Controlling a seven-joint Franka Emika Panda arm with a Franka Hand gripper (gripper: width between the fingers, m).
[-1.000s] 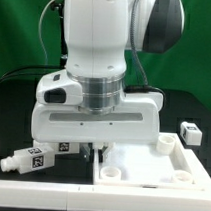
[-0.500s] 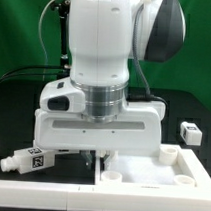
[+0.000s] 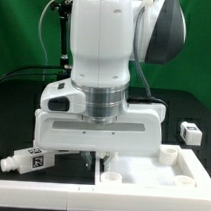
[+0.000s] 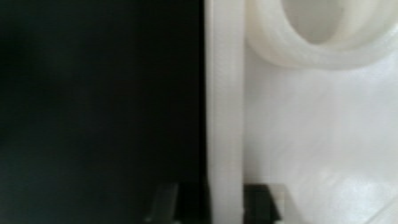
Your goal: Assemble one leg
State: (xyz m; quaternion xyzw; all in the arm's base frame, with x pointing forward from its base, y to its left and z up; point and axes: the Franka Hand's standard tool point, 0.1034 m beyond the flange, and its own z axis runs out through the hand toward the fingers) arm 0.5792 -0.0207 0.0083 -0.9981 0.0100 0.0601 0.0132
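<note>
One short white plastic rectangular post with black-and-white tags, the leg (image 3: pixel 26 159), lies on its side on the black table (image 3: pixel 8 108), at about eight o'clock from the claw (image 4: pixel 215 203) and apart from it. The large white square tray-like panel (image 3: pixel 150 173) lies beneath the claw. The fingers (image 4: pixel 166 202) straddle its raised edge wall, but I cannot tell whether they pinch it. Farther back, at three o'clock, sits a second white tagged post (image 3: pixel 190 133).

Exterior view: panel (image 3: pixel 155 173) lower right. Gripper (image 3: pixel 99 153) over its left rim, frame centre. Leg (image 3: pixel 31 159) lower left on the table; second leg (image 3: pixel 189 132) right edge, behind panel. Wrist view: rim between fingers (image 4: pixel 169 200).
</note>
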